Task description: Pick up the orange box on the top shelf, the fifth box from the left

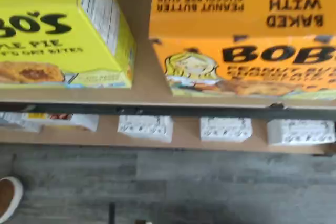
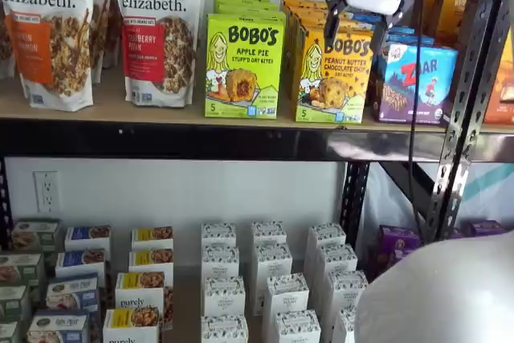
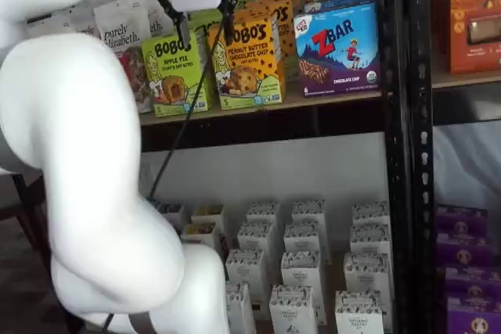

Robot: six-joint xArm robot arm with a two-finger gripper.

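The orange Bobo's Peanut Butter Chocolate Chip box (image 2: 333, 78) stands upright at the front of the top shelf (image 2: 120, 106), between a green Bobo's box and a blue ZBar box. It also shows in a shelf view (image 3: 249, 60) and at the upper right of the wrist view (image 1: 247, 51). My gripper (image 2: 353, 34) hangs in front of the box's upper part, white body above and black fingers (image 2: 330, 26) pointing down. In a shelf view the gripper (image 3: 205, 33) shows a plain gap between its fingers. It is open and holds nothing.
A green Apple Pie box (image 2: 243, 66) stands close to the left of the orange box, and a ZBar box (image 2: 414, 82) to its right. Granola bags (image 2: 159, 30) stand further left. A black upright post (image 2: 466, 94) is at the right. White cartons (image 2: 269, 279) fill the lower shelf.
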